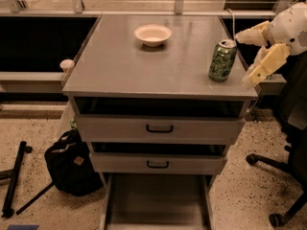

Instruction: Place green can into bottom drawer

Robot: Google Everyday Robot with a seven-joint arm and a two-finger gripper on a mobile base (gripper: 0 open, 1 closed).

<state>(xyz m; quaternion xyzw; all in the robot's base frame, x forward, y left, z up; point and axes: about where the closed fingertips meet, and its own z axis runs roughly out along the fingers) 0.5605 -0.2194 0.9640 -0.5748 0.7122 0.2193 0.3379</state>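
Cream two-finger gripper (pixel 242 59) spread wide just right of upright mottled green drink can (pixel 222 60), pulled-out grey bottom drawer (pixel 158 201) cut off below.

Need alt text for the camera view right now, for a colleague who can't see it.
The end effector, open, hovers just right of the green can, which stands upright near the right edge of a grey cabinet top. A bowl sits toward the back, and the bottom drawer is pulled open below.
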